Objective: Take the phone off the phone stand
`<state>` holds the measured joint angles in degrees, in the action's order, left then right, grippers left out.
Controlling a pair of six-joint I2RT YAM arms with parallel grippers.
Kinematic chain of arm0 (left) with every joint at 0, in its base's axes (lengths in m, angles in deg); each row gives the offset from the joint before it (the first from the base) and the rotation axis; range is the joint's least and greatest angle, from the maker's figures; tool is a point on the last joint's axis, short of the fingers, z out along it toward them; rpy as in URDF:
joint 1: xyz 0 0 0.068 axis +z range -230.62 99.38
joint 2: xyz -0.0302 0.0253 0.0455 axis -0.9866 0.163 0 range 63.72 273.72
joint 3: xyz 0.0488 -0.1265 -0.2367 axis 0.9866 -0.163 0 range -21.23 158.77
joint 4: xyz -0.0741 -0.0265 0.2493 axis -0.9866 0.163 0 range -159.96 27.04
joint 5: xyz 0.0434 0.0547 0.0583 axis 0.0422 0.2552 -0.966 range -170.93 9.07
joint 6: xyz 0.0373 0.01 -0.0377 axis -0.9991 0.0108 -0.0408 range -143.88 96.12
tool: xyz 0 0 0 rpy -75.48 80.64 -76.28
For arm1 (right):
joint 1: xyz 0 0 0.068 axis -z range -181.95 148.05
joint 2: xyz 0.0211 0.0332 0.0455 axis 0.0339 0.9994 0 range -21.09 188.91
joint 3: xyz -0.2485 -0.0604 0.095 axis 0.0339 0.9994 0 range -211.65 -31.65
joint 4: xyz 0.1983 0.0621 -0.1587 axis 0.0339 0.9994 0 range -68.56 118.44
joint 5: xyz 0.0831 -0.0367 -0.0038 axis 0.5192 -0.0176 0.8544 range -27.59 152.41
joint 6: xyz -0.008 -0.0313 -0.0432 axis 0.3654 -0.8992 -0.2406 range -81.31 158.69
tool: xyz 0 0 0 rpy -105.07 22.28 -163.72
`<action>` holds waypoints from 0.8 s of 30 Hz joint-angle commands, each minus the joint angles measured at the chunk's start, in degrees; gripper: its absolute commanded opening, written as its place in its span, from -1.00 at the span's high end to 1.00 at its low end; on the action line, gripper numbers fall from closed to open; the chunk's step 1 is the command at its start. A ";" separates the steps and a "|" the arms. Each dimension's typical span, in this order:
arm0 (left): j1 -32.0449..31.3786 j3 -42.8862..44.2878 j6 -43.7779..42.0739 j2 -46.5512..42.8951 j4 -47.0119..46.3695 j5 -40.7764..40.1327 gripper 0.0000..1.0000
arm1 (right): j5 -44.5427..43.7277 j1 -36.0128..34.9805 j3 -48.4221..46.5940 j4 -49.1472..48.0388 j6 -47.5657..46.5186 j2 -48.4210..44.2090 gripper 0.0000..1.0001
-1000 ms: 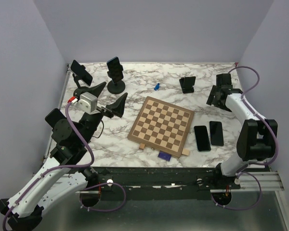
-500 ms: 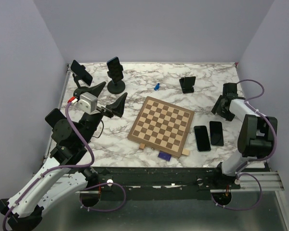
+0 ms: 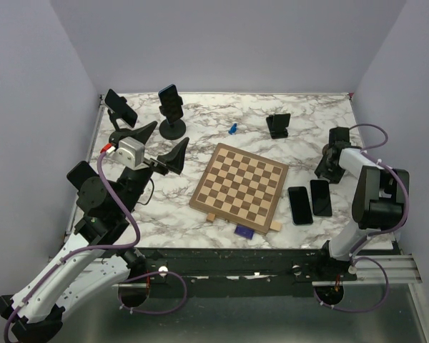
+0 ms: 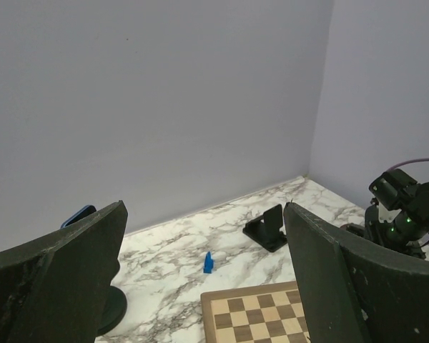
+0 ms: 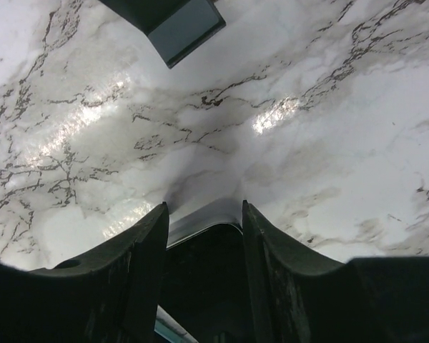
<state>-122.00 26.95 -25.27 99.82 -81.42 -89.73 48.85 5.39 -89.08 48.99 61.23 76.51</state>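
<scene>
Marble table (image 3: 322,114) under everything, white with grey veins. Off the near-left corner of the chessboard (image 3: 241,184), the left arm (image 3: 93,207), reared high. Off its right side, the right arm (image 3: 375,193), folded low.

High to the left of the chessboard, the left pincer (image 4: 204,207), spread wide, nothing between its fingers. Down at the table to the right of the chessboard, the right pincer (image 5: 204,211), set narrow about the far end of a flat phone (image 3: 321,198). Pressing on it or only flanking it: cannot tell.

Beyond the chessboard's far-left corner, a black round-footed phone stand (image 3: 173,128), foot flat on the marble, with the standing phone (image 3: 170,102) in its cradle. Long axis of that phone near upright, top end up. Dark body, blue along one edge. Which way the screen faces: cannot tell.

Farther left of the chessboard, a second mounted phone (image 3: 120,107), dark, long axis on a slant.

Just right of the chessboard, another flat phone (image 3: 299,205), face up, between the chessboard and the flanked one. Long axes of both running near to far, side by side, a sliver apart.

Beyond the chessboard's far-right corner, a low black stand (image 3: 277,125). Beyond its far edge, a small blue piece (image 3: 232,128).

Lettering, if any, too small to make out.
</scene>
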 commanded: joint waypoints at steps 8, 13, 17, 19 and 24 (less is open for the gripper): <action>-0.35 -0.46 -0.80 -0.01 -0.80 -1.05 -0.97 | 8.01 -0.04 5.60 7.97 0.99 -4.60 -0.06; -0.28 -0.54 -0.94 -0.15 -0.83 -1.31 -0.97 | 4.56 -0.03 4.30 8.57 0.53 -6.68 -0.09; -0.28 -0.48 -1.10 -0.10 -0.93 -1.57 -0.97 | 2.44 0.05 -0.46 8.48 -0.48 -9.41 -0.25; -0.27 -0.59 -1.35 -0.17 -1.00 -1.75 -0.97 | 3.71 -0.02 -3.25 7.98 -1.12 -11.28 -0.31; -0.27 -1.05 -2.37 -0.29 -1.67 -3.53 -0.97 | 12.18 -0.15 -6.03 4.24 -0.02 -17.38 -0.63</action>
<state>-122.00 26.80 -26.14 99.80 -81.51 -90.60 54.51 5.54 -92.49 56.27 60.97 64.36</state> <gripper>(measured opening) 0.986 0.757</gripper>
